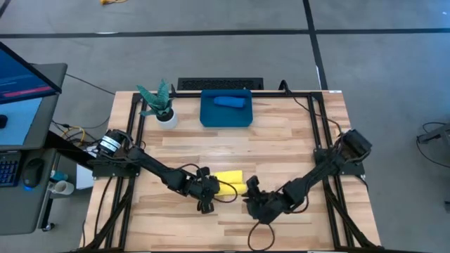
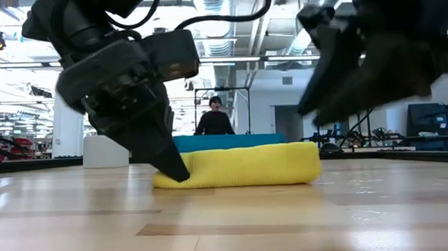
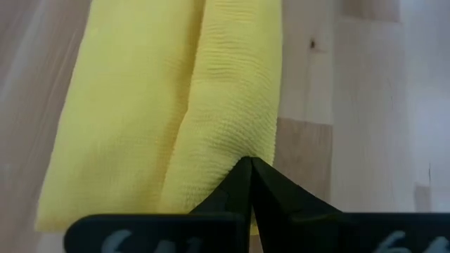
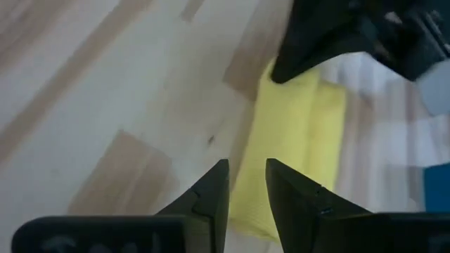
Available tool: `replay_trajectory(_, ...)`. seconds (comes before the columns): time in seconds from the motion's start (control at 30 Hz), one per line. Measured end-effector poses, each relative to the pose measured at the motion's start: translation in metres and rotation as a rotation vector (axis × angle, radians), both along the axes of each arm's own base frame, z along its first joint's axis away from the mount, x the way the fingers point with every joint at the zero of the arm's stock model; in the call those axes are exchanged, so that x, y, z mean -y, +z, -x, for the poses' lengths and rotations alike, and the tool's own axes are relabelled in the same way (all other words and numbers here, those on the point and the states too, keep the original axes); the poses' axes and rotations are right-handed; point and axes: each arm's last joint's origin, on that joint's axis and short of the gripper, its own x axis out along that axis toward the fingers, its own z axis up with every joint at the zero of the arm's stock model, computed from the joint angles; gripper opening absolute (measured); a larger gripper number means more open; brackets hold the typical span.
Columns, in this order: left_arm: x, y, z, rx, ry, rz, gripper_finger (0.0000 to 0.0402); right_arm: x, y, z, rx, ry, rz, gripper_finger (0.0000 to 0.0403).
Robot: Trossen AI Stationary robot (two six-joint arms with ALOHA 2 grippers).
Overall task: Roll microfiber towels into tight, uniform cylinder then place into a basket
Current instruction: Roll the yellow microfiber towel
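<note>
High view showed a rectangular table (image 1: 281, 133) of pale wooden planks, standing on a grey floor crossed by dark lines. At the far left a desk carried one monitor (image 1: 21, 88). Low view looked level across the planks into a large hall with ceiling ducts, where one person (image 2: 214, 118) stood beyond the table's far edge.

Item count: two arms, two towels, one basket, one plant pot.

At the far left of the table stood the white plant pot (image 1: 166, 117) with a green plant. Just right of it, at the far edge, lay the teal basket (image 1: 211, 116); the blue towel (image 1: 229, 102) lay rolled inside it.

The yellow towel (image 1: 230, 181), folded into a flat thick band, lay on the planks near the front edge, between the two grippers and well apart from the basket.

The left gripper (image 1: 206, 205) was at the towel's left end. Its fingers (image 3: 247, 184) were closed together to a single point, with the tip set against the yellow cloth; whether any cloth was pinched between them could not be told.

The right gripper (image 1: 251, 204) hung just right of the towel. Its fingers (image 4: 211, 190) stood partly apart with bare table and the towel's edge visible between them, holding nothing.
</note>
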Motion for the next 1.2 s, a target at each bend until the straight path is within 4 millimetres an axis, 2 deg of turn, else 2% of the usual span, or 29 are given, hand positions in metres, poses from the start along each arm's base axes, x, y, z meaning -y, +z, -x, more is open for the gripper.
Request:
replay_trajectory(0.13,0.000,0.000,0.000,0.000,-0.035,-0.019,0.0004,-0.001,-0.020,-0.009,-0.006,-0.001,0.009,0.0121)
replay_trajectory(0.27,0.001,0.000,0.000,-0.001,-0.037,-0.017,0.0004,0.003,-0.033,-0.017,-0.035,-0.011,0.043,0.0146)
replay_trajectory(0.37,0.001,0.000,0.000,-0.001,-0.037,-0.016,0.0004,0.004,-0.035,-0.025,-0.027,-0.017,0.053,0.0176)
replay_trajectory(0.53,0.002,0.000,0.001,-0.007,-0.039,-0.002,0.0004,0.004,-0.031,-0.027,-0.038,-0.014,0.076,0.0229)
replay_trajectory(0.63,0.002,0.000,0.000,-0.005,-0.039,-0.002,0.0004,0.002,-0.027,-0.026,-0.065,-0.017,0.126,0.0246)
replay_trajectory(0.73,0.002,0.000,0.000,-0.004,-0.038,-0.002,0.0004,0.004,-0.025,-0.026,-0.079,-0.041,0.131,0.0249)
replay_trajectory(0.87,0.002,0.000,0.000,-0.004,-0.036,-0.002,0.0004,0.020,-0.030,-0.029,-0.130,-0.125,0.124,0.0249)
replay_trajectory(1.2,0.001,0.000,0.000,-0.001,-0.032,-0.005,0.0004,0.043,-0.031,-0.039,-0.209,-0.220,-0.063,0.0248)
